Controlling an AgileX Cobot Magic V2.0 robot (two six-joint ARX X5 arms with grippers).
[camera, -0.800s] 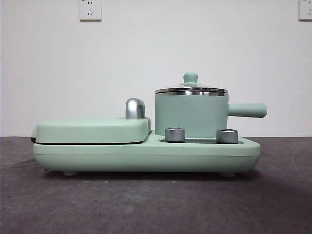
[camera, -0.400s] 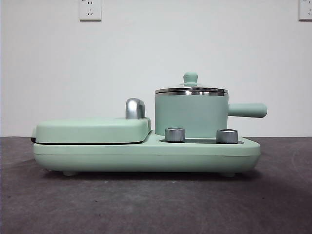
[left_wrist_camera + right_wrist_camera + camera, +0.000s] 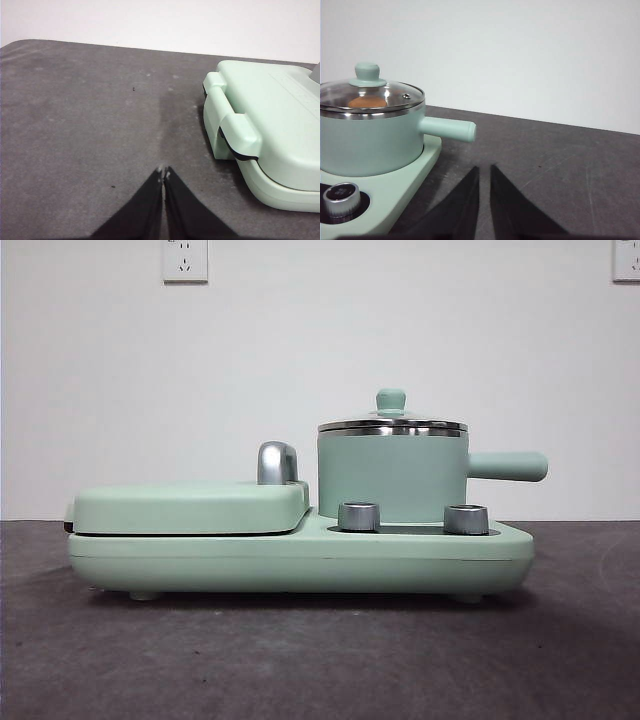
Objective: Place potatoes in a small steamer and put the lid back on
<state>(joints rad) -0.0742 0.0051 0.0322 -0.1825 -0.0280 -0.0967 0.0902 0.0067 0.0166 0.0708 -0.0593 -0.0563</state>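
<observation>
Lid [image 3: 392,425] sits flush on the steamer pot [image 3: 392,475], w/ an orange-brown potato [image 3: 367,102] dimly visible through the glass; task looks done. Left gripper [image 3: 163,173] hangs clenched and empty over bare table [image 3: 90,125] beside the grill plate [image 3: 270,115]. Right gripper [image 3: 484,170] is nearly closed, grasping nothing, near the pot handle [image 3: 447,129]. Glass lid is prob. slick and breakable (best taken by its knob [image 3: 391,400]). Potato mostly hidden by glare and the steel rim; front view shows none of it.

Glass lid [image 3: 392,424] covers mint steamer [image 3: 392,476]; golden-brown potato [image 3: 366,102] inside.
</observation>
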